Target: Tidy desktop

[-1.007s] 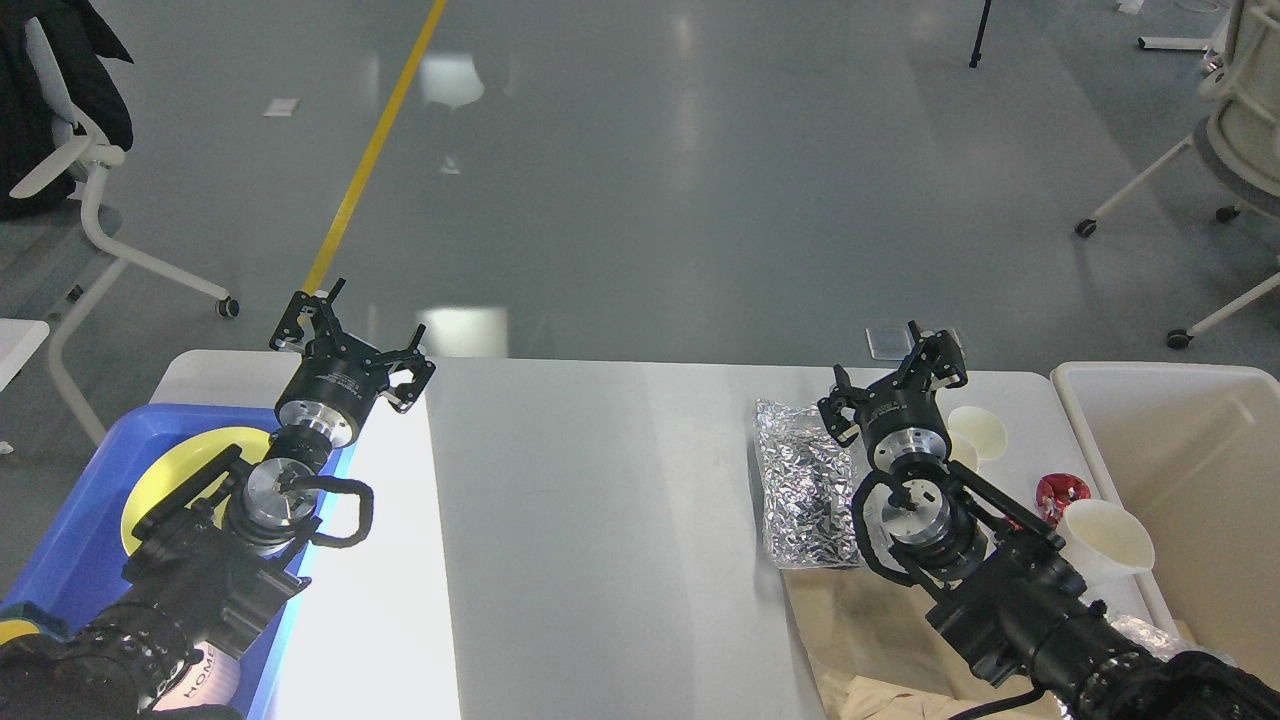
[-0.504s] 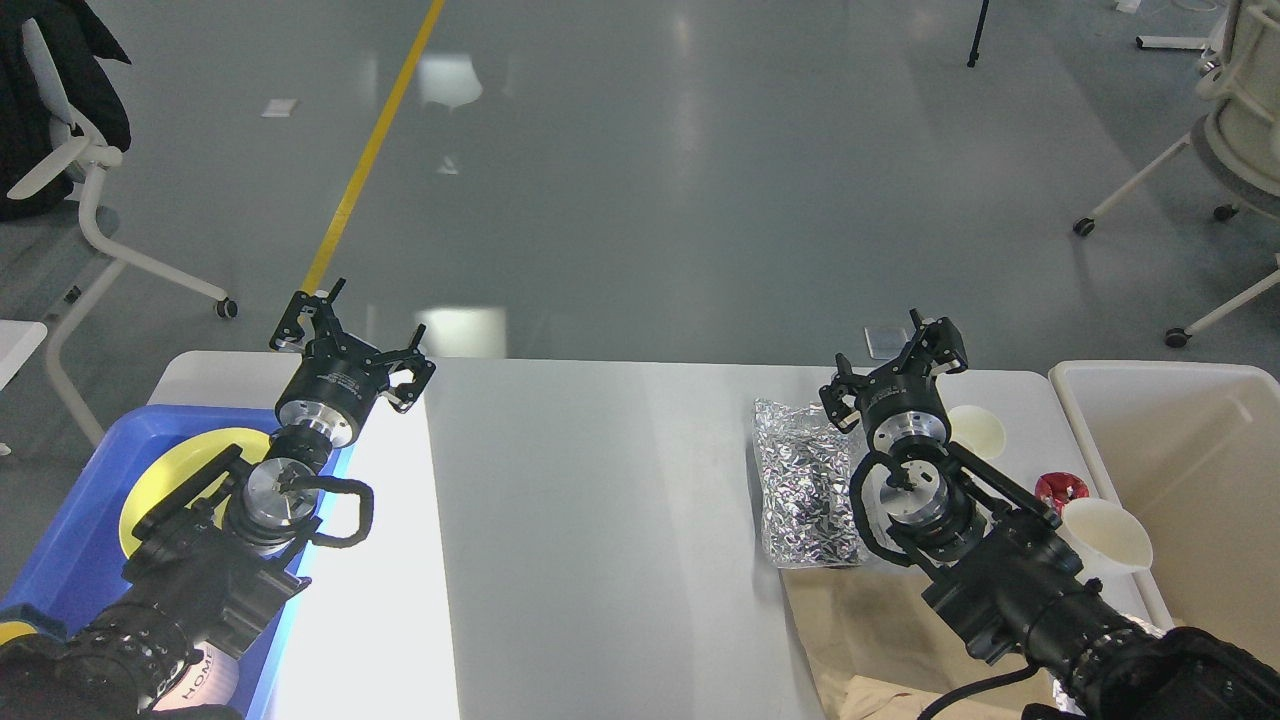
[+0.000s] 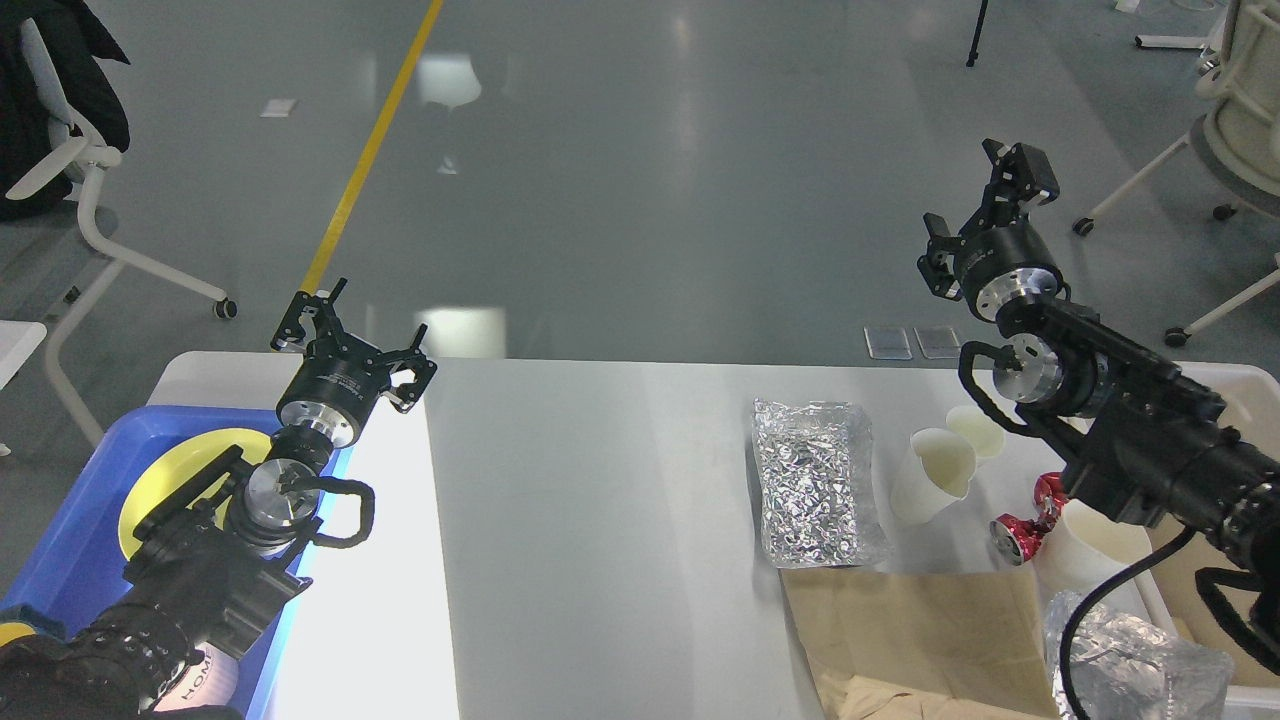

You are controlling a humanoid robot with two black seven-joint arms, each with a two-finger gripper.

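The desktop (image 3: 600, 500) is a wide white-grey tabletop. On its right side lie a crinkled silver foil bag (image 3: 815, 480), two white paper cups (image 3: 935, 475) close together, a crushed red can (image 3: 1025, 520) and another white cup (image 3: 1085, 555). Brown paper (image 3: 900, 625) and a clear crumpled wrapper (image 3: 1130, 660) lie at the front right. My left gripper (image 3: 355, 335) hangs open and empty over the table's far left edge. My right gripper (image 3: 985, 215) is raised high beyond the table's far right edge, open and empty.
A blue tray (image 3: 70, 540) holding a yellow plate (image 3: 190, 470) sits at the left. A beige bin (image 3: 1240, 385) stands at the right, partly behind my right arm. Office chairs stand on the floor at far left and far right.
My right arm has lifted up and away to the right, uncovering the cups and the red can. The left arm has not moved.
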